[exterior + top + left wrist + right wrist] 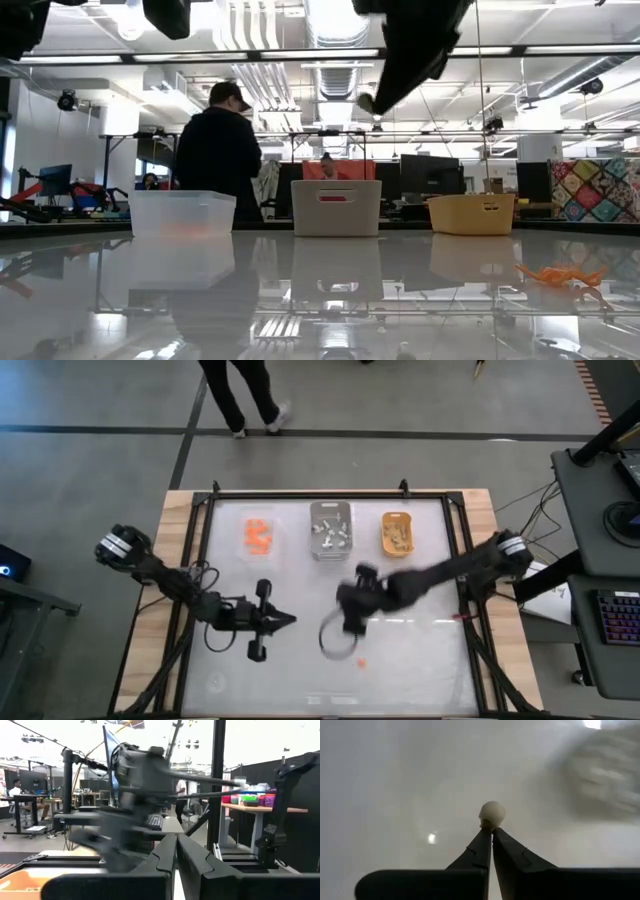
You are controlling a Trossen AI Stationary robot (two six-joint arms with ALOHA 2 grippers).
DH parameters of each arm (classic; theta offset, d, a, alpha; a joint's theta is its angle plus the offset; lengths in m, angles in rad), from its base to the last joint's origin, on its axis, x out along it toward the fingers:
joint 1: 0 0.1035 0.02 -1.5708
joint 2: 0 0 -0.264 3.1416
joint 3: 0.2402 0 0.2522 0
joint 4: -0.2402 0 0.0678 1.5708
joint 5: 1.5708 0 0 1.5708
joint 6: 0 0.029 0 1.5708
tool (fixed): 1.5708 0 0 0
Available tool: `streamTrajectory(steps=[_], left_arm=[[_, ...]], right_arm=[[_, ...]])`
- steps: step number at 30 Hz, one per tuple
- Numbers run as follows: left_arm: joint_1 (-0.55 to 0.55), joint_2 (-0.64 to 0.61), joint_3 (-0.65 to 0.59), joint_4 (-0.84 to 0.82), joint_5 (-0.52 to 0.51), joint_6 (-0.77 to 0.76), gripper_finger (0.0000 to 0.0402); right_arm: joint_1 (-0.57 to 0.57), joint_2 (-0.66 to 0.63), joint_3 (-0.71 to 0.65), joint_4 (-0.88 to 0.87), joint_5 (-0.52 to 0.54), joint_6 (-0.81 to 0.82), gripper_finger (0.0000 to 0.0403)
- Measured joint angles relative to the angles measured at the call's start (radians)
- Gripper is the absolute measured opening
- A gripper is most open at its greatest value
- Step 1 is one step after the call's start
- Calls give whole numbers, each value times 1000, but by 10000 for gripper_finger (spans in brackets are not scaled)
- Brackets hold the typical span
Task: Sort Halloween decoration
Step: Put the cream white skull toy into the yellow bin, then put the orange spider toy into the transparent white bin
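Overhead, the glossy white surface mirrors the ceiling lights like glass. The right pincer has its two dark, tapering fingers pressed together on the stem of a smooth, round, off-white trinket, held above the surface near mid-frame in the high view. A small, spiky orange trinket lies on the surface at lower centre of the high view, just below that arm. Along the upper edge stand three small rectangular trays: a clear plastic tray with orange pieces, a grey tray with pale pieces, and an orange-yellow tray with tan pieces. The left pincer rests at lower left, fingers together, empty.
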Motion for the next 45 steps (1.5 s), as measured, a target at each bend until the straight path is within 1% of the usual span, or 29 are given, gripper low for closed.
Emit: streamTrajectory(steps=[3, 7, 9, 11, 14, 16, 19, 22, 25, 30, 33, 35, 38, 40, 45], left_arm=[[0, -22, -14, 2, 0, -6, 0], [0, -18, -17, 0, 0, -6, 0], [0, -10, -17, -4, 0, -4, 0], [0, 0, -15, -5, 0, -5, 0], [0, 14, -9, -7, 1, -5, 0], [0, 20, -9, -8, 2, -6, 0], [0, 22, -9, -17, 2, -24, 0], [0, 22, -9, -24, 2, -29, 0], [0, 22, -10, -30, 2, -33, 0], [0, 22, -10, -32, 2, -39, 0], [0, 22, -10, -50, 2, -54, 0], [0, 22, -10, -65, 2, -66, 0], [0, 22, -10, -85, 2, -87, 0], [0, 22, -10, -99, 2, -99, 0], [0, 22, -10, -108, 2, -101, 0]], right_arm=[[-128, -64, 0, -165, 55, 48, 8], [-348, -114, -13, -358, 58, 125, 8], [-466, -124, -32, -412, 59, 145, 8], [-575, -128, -64, -425, 50, 158, 9], [-727, -121, -119, -399, -8, 132, 9], [-803, -114, -152, -365, -39, 92, 9], [-869, -113, -199, -313, -107, 81, 9], [-884, -114, -239, -246, -138, 53, 10], [-884, -115, -258, -207, -155, 46, 22], [-884, -115, -279, -172, -159, 40, 68], [-882, -119, -274, -184, -157, 42, 98], [-865, -135, -256, -214, -176, 56, 114], [-805, -184, -230, -230, -236, 80, 130], [-742, -227, -226, -231, -254, 87, 135], [-526, -356, -239, -224, -256, 109, 133]])
